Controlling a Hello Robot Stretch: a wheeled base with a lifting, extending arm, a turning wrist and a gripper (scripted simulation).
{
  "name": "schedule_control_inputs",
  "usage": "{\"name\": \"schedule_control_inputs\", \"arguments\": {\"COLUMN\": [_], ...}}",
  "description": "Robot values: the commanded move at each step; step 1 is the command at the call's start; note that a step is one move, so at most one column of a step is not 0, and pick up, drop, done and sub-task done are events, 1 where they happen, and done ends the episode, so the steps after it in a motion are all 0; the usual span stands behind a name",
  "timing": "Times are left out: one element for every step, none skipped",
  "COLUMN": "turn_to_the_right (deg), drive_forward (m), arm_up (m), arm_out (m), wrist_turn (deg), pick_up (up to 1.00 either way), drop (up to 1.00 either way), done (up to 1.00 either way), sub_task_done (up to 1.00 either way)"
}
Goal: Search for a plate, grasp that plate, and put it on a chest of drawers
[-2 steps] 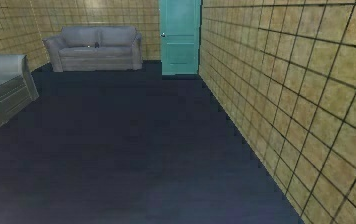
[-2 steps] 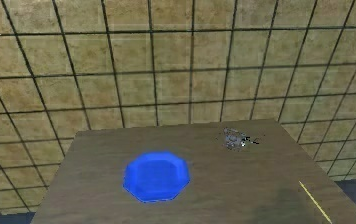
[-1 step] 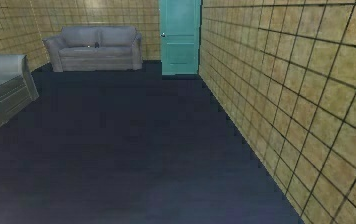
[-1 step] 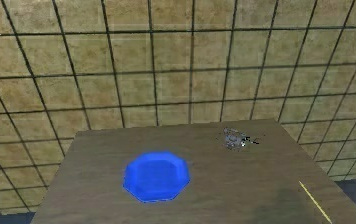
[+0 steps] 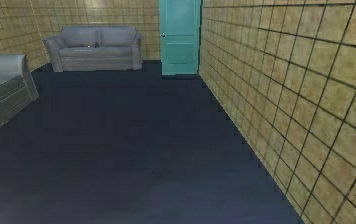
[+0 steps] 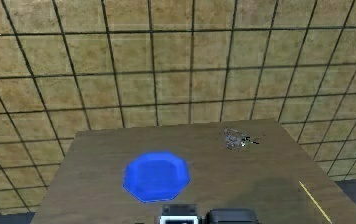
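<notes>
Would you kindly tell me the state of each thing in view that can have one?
Door: open.
Plate: flat on the table, nothing on it.
Sofa: upright, a small dark object on the seat.
Armchair: upright.
Grey clutter: lying on the table, too small to tell.
Yellow stick: lying flat on the table.
</notes>
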Motion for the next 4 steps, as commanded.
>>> {"name": "schedule_control_inputs", "arguments": {"turn_to_the_right": [0.0,0.0,0.0,0.0], "drive_forward": [0.0,0.0,0.0,0.0], "arm_up": [0.0,0.0,0.0,0.0], "arm_out": [0.22,0.0,0.0,0.0], "wrist_turn": [0.0,45.0,45.0,45.0], "pick_up": [0.0,0.0,0.0,0.0], "drop": [0.0,0.0,0.0,0.0], "done": [0.0,0.0,0.0,0.0], "sub_task_done": [0.0,0.0,0.0,0.0]}}
